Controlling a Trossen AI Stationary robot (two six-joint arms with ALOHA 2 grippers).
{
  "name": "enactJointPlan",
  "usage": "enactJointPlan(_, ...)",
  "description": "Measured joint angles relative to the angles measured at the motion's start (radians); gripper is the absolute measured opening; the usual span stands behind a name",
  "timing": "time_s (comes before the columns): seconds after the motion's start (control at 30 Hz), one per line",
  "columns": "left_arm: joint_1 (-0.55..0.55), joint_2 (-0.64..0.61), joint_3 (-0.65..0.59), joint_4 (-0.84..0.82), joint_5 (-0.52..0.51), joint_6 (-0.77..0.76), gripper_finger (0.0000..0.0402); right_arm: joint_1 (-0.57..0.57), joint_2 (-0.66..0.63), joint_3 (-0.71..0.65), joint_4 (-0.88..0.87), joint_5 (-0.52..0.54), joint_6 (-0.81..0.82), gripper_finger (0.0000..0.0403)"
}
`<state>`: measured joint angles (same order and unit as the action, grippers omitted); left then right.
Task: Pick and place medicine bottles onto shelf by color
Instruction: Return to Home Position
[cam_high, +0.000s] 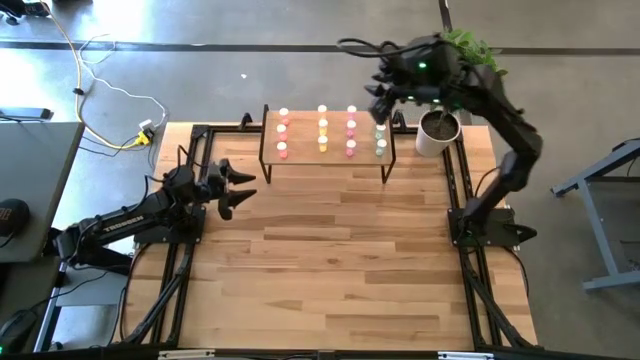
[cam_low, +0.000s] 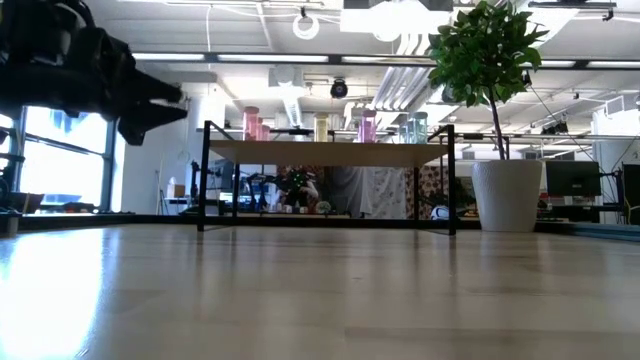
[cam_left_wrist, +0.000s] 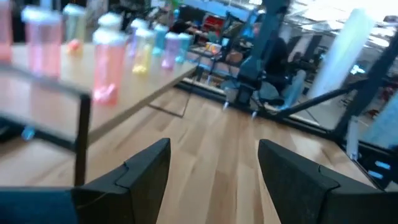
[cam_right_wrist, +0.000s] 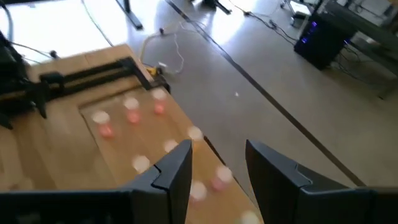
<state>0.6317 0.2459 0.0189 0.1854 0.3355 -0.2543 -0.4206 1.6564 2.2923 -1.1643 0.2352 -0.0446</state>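
From above, the shelf (cam_high: 303, 140) stands at the far middle of the counter (cam_high: 330, 270). On it the medicine bottles stand upright in four rows running near to far: red-orange bottles (cam_high: 283, 131) at the left, then yellow bottles (cam_high: 323, 130), pink bottles (cam_high: 351, 130), and pale green bottles (cam_high: 381, 135) at the right end. The left hand (cam_high: 243, 190) hovers over the counter's left side, near the shelf's left legs but apart from them, fingers part open and empty. The right hand (cam_high: 381, 102) hangs above the shelf's far right corner, over the pale green row. A white pot (cam_high: 437, 134) with a plant stands just right of the shelf.

Level with the counter, the shelf (cam_low: 330, 152) shows its thin black legs, with the bottles lined along its top: pink (cam_low: 250, 123) at the left, yellow (cam_low: 321, 126) in the middle, green (cam_low: 415, 127) at the right. The left hand (cam_low: 165, 115) is raised at the left, apart from the shelf. The pot (cam_low: 507, 195) stands at the right.

Past the left wrist, the left hand (cam_left_wrist: 214, 149) is part open with nothing between its fingers. The shelf (cam_left_wrist: 143, 87) and its bottles lie ahead of it.

Past the right wrist, the right hand (cam_right_wrist: 217, 152) is open and empty, high above the shelf (cam_right_wrist: 124, 155). Blurred white caps show below it.
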Motion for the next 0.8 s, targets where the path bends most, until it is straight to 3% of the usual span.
enactJointPlan(0.13,-0.017,0.001,-0.008,-0.028,-0.072,-0.031,0.0234,-0.052,-0.147,-0.176,0.000,0.000,-0.012,0.0142)
enactJointPlan(0.33,-0.020,0.000,-0.008,-0.058,-0.163,-0.031,0.0234,-0.075,-0.450,-0.565,0.145,-0.001,0.056,0.0142)
enactJointPlan(0.67,-0.019,0.000,-0.008,-0.069,-0.165,-0.031,0.0234,-0.007,-0.910,-1.148,0.444,-0.005,0.165,0.0142)
enactJointPlan(0.8,-0.019,0.000,-0.008,-0.069,-0.164,-0.031,0.0234,0.040,-1.059,-1.354,0.572,-0.058,0.227,0.0142)
